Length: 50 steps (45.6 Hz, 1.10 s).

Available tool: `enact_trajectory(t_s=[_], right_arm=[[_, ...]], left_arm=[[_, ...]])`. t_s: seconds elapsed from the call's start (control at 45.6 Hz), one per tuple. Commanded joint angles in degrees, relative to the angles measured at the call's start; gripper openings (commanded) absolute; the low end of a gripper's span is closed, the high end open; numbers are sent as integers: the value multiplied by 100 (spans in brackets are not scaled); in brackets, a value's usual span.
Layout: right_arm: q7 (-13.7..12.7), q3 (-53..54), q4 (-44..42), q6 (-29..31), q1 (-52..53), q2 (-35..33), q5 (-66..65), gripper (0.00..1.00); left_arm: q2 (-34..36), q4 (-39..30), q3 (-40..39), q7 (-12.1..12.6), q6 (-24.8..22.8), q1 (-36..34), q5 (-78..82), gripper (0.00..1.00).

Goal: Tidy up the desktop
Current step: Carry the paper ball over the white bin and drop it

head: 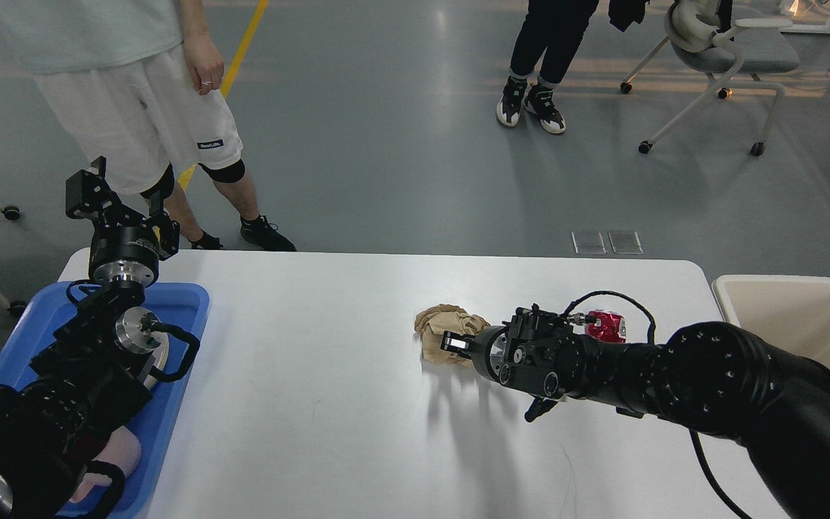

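At the far left, your left pincer is raised above the far end of the blue tray, its two fingers spread apart with nothing between them. The tray sits on the left end of the surface (the large white desktop that fills the middle of the view), and the left arm covers most of its contents; a pale pink item shows near its front end.

Right of centre, a crumpled brown paper wad lies on the surface. Your right pincer reaches leftward to it, touching the wad; you cannot tell whether the fingers are pinching it. A red can lies just behind the right wrist. At the far right, a beige bin stands beside the surface edge.
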Motion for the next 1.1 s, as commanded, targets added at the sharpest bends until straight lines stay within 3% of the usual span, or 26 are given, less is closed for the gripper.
enact_trajectory(t_s=[0.0, 0.197, 0.482, 0.701, 0.92, 1.073], right_arm=[[3, 68, 30, 3, 11, -4, -1, 0], [12, 173, 661, 12, 309, -162, -10, 0], [12, 568, 2006, 21, 1276, -1260, -10, 0], [12, 692, 3008, 73, 2330, -2508, -10, 0], [12, 814, 3027, 688, 3051, -3703, -62, 0], [3, 815, 2703, 698, 3079, -4345, -89, 0]], left_arm=[[0, 0, 0, 0, 0, 0, 0, 96], [0, -9, 0, 0, 0, 0, 0, 96], [0, 0, 0, 0, 0, 0, 0, 96], [0, 0, 0, 0, 0, 0, 0, 96], [0, 0, 0, 0, 0, 0, 0, 96], [0, 0, 0, 0, 0, 0, 0, 96]])
